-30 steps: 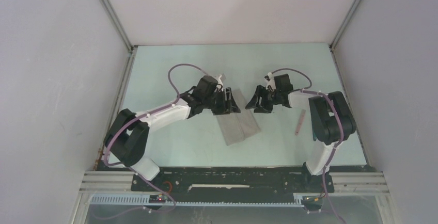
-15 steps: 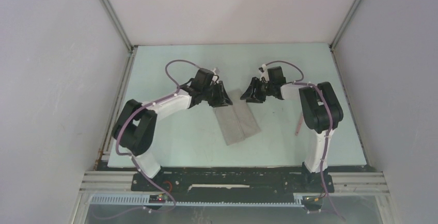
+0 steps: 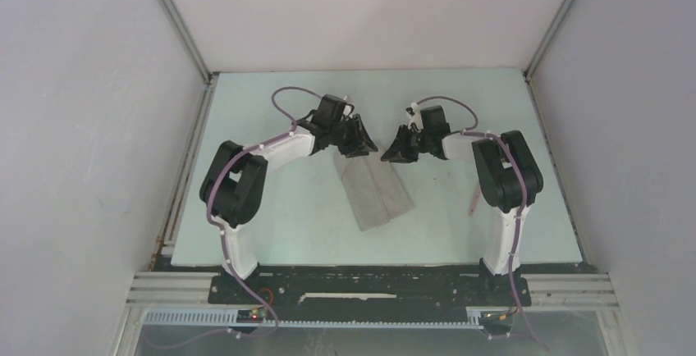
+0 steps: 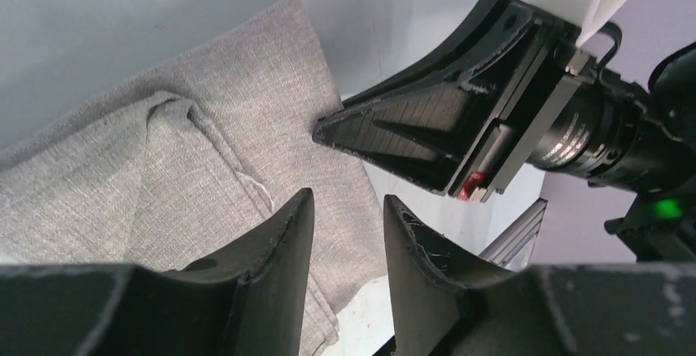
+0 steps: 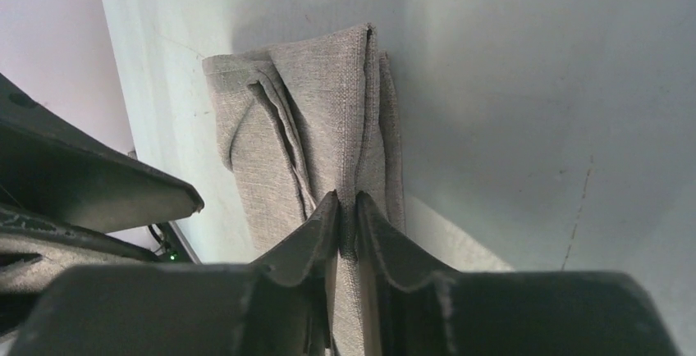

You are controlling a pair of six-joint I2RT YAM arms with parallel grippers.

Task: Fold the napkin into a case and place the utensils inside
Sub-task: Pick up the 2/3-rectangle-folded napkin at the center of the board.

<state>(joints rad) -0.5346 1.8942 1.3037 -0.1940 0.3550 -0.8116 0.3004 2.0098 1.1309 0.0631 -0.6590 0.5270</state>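
**Folded napkin at table centre, both grippers at its far end**

Noted at left: left arm (image 3: 246,184), elbow raised, bent in over the pale green table (image 3: 312,237). Found left gripper (image 4: 345,208) above the far end of the napkin (image 3: 377,196). Jaws parted, grey cloth showing below the gap, nothing seen clamped.

Found napkin folded to a narrow strip, lying flat. Long axis running from the far end beneath the grippers toward the near edge, near end leaning right. Loose pleat bunched at the far end.

Found right gripper (image 5: 346,208) facing the left one, close by, at that same far end. Jaws pressed almost together, pinching a raised fold edge of the cloth that runs straight into the gap.

Recorded further right: right arm (image 3: 509,180) standing in front of a pink-handled utensil (image 3: 473,202) and hiding its far part. Utensil lying on the table well apart from the napkin, long axis roughly near to far.
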